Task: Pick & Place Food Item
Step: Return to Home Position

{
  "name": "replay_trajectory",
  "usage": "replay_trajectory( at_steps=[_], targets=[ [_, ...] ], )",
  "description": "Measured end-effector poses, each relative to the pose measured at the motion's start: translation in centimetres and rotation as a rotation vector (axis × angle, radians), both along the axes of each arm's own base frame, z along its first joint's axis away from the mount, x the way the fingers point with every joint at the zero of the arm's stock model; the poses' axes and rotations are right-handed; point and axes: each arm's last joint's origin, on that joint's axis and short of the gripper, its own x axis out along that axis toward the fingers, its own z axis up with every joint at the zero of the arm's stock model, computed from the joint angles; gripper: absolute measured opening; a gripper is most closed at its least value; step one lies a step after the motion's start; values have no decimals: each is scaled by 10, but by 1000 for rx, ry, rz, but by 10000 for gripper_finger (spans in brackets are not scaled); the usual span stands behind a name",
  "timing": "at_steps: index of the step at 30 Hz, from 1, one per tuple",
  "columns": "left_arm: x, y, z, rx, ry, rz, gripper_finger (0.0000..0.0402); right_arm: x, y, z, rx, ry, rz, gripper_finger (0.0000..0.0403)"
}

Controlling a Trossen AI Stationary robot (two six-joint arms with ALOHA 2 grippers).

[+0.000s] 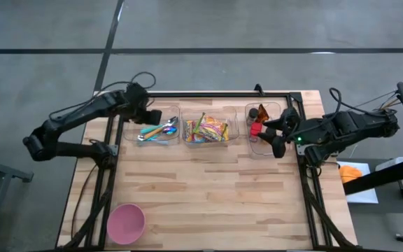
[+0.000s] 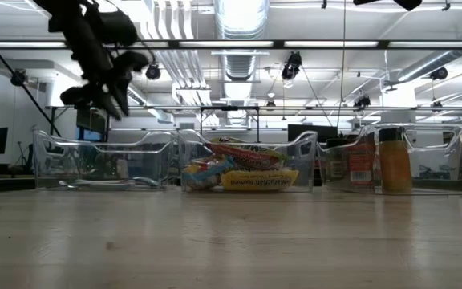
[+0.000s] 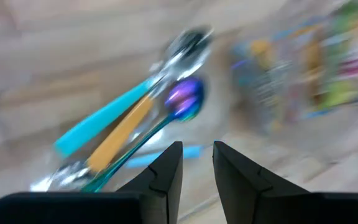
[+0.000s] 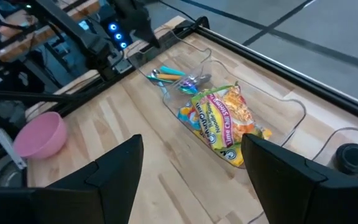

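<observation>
Broadly, the wooden table (image 1: 208, 189) carries everything, and both dark arms reach in from its left and right sides. The left gripper (image 3: 197, 146) hangs above the left transparent bin (image 1: 128, 129) with its fingers drawn close, a slim gap between them and nothing in it. The right gripper (image 4: 191, 140) hangs high above the right transparent bin (image 1: 271, 108) with its fingers spread wide, also empty. A middle bin (image 1: 187, 112) completes the row of three, and a pink bowl (image 1: 126, 222) stands alone at the near left corner, well apart from the bins. No loose item shows on the boards, so sorting looks complete and only the arms' retreat seems left. The snack packets (image 4: 219, 121) fill the middle bin. They would be light, soft and crinkly, best pinched across a flat edge (a hard squeeze would likely crush what is inside). In the right bin stand the orange seasoning bottle (image 2: 394, 160) and a red-labelled bottle (image 2: 359, 164), both upright. These look rigid and round-sided, so the fingers would probably grip best on the body below the cap, where a smooth wall could nonetheless slip. Smallest are the spoons (image 1: 158, 130), lying in a loose heap on the floor of the left bin, among them a blue-green handle (image 3: 98, 121) and a yellow handle (image 3: 120, 134) crossing each other. They would be light, stiff and slick, best taken at mid-handle, across the narrow width.
</observation>
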Motion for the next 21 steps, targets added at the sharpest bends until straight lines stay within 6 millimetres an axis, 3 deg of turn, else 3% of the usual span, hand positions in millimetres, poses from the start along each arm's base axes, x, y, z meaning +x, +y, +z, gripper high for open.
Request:
replay_trajectory(
  at_steps=[6, 13, 21],
  targets=[
    [0, -16, 40, 198, -249, -44, 99, -10, -2, 5, 17, -31, 32, 267],
    [6, -45, 70, 369, -476, -210, 99, -30, -8, 12, 8, -110, 53, 267],
    [17, -89, 101, 569, -737, -432, 99, -52, -12, -20, 40, -317, 126, 267]
  ],
)
